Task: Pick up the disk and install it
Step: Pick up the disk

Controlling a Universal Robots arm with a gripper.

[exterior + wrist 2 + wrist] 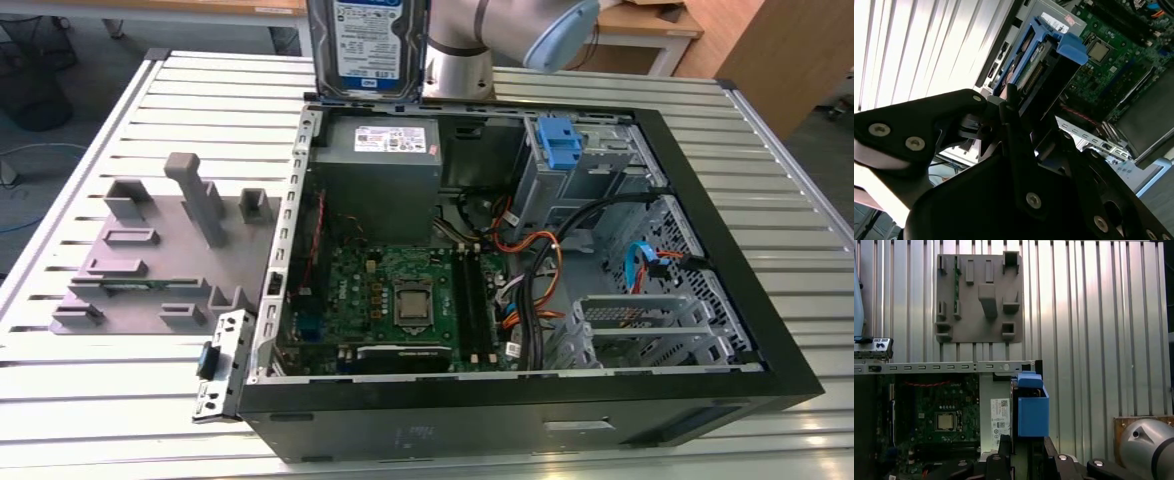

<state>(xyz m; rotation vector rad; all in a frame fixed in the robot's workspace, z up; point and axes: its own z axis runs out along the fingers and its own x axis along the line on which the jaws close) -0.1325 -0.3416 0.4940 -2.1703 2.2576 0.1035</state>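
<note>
One disk (367, 45), upright, clamped between gripper (1026, 444) fingers (1003, 454); blue carrier edge points away from gripper. One open computer case (534, 400) below gripper. One grey power supply (376, 160) beneath disk, apart. One blue bracket (561, 142) inside case. One grey fixture plate (147, 265) beside case.

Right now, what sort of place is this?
Probably a robotics lab or workshop bench: an open computer case on a slatted metal table, a grey fixture plate beside it, and the pincer holding the disk.
</note>
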